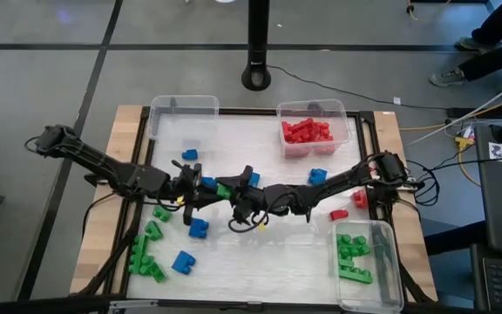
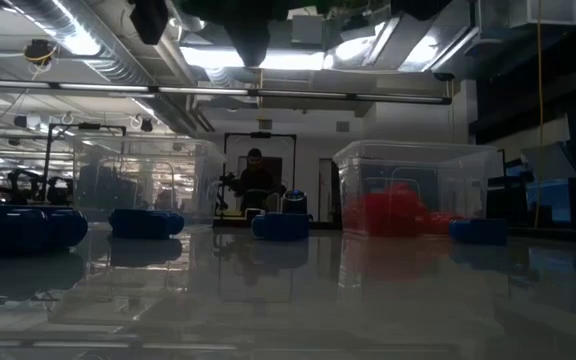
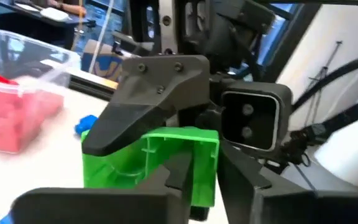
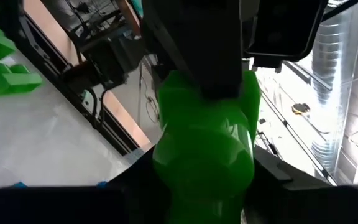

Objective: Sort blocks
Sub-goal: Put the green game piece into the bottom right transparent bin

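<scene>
Midway between the red-filled bin and the bench's near edge, right hand clenches one green block while left hand opens to let it go.

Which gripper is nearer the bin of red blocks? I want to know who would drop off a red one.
Right. The right gripper sits mid-table, diagonally below the red-block bin; the left gripper is farther toward the table's left.

Green block between dark tools; red blocks in clear bin; blue blocks loose.
</scene>
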### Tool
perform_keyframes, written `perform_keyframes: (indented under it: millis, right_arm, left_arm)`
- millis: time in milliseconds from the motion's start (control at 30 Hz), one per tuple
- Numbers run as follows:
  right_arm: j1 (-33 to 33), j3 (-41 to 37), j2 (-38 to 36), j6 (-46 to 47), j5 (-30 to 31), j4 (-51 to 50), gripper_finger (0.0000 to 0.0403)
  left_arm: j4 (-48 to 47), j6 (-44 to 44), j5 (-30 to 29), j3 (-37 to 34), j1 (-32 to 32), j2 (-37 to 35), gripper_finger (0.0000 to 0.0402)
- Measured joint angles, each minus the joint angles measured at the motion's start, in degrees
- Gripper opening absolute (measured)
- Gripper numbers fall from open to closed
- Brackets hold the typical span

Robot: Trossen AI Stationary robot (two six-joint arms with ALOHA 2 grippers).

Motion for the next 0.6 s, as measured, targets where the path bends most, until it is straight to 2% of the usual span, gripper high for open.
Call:
perform_keyframes:
  millis: [167,333,500,600]
  right_arm:
    - [0.0,0.0,-0.2,-0.3,1.4,-0.3,0.0134]
    - [1.5,0.1,-4.3,-0.3,5.5,-7.9,0.0134]
    - [3.5,0.1,-11.2,7.9,5.8,-26.9,0.0134]
    - [4.2,0.1,-16.2,18.7,4.2,-41.4,0.0134]
  left_arm:
    - [-2.0,3.3,0.6,0.0,2.6,-1.5,0.0123]
    - [-11.6,9.1,-0.7,0.0,3.7,-10.1,0.017]
    - [-23.3,9.6,-8.0,-1.1,3.2,-16.9,0.0182]
    - [-23.8,6.7,-9.8,-5.1,2.1,-18.1,0.0182]
